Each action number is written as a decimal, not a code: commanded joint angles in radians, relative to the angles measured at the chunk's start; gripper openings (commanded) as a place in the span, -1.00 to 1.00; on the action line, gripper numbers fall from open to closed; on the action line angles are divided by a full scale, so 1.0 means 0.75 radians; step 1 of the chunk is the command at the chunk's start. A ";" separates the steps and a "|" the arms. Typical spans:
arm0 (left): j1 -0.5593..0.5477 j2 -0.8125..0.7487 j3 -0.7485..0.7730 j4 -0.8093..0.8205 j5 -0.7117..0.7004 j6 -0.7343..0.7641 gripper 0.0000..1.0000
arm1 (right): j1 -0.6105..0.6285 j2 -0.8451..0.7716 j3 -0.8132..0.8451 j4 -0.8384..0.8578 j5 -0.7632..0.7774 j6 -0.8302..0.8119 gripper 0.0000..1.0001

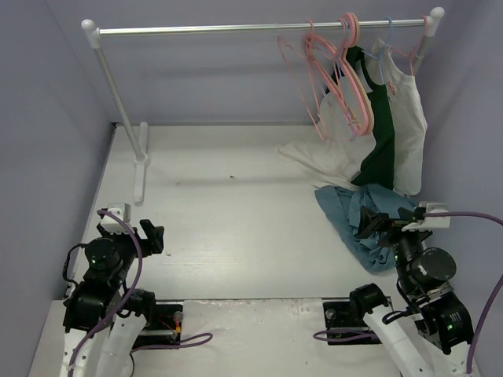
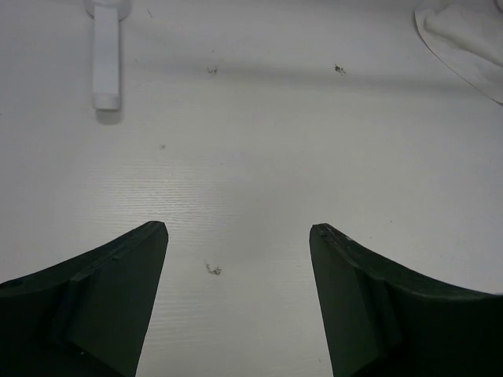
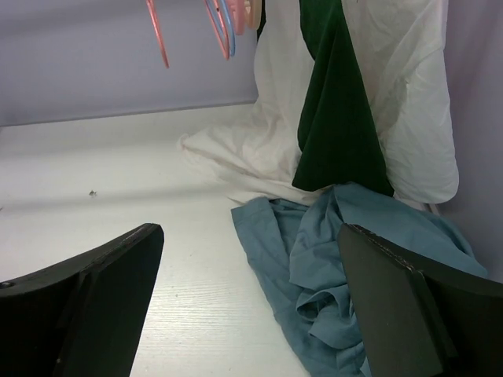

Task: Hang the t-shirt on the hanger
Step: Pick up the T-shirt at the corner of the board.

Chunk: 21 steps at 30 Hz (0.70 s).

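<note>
I am watching the t-shirt [image 1: 354, 216], which is lying crumpled on the table [image 1: 236, 212] at the right side, under the hung clothes. The right gripper [image 1: 371, 225] is hovering high above the table, over part of the heap in the top view, with its jaws spread wide and nothing between them. In the right wrist view the teal cloth [image 3: 314, 259] is sitting at about 1 o'clock from the gap of that gripper [image 3: 250, 229], bunching toward the right finger, with bare table at 11 o'clock.

In the top view the heap's long axis is running from 11 o'clock to 5 o'clock. I am judging that a reach forward, down and slightly right would meet a fold, not a flat edge.

The left gripper [image 1: 153, 236] is also standing apart and empty, looking down at bare table in its own view [image 2: 238, 228]. The shirt is lying at 3 o'clock from it, well apart, so the right arm is plainly the nearer one.

The hanger [image 1: 355, 86] is hanging among its pink fellows on the rail [image 1: 259, 29], at 12 o'clock from the shirt, beside the dark green garment [image 1: 381, 133]. Nothing is on it yet.
</note>
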 commanded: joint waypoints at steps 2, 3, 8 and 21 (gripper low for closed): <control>-0.006 0.034 0.003 0.104 -0.007 -0.015 0.47 | 0.005 0.066 0.012 0.092 0.057 0.017 1.00; -0.008 0.038 0.001 0.108 -0.007 -0.015 0.47 | 0.005 0.082 0.016 0.089 0.067 0.023 1.00; -0.008 0.087 0.001 0.124 -0.001 -0.046 0.47 | 0.005 0.178 0.067 0.049 0.189 0.087 1.00; -0.003 0.218 0.038 0.149 -0.040 -0.042 0.47 | -0.016 0.775 0.094 0.001 0.519 0.616 1.00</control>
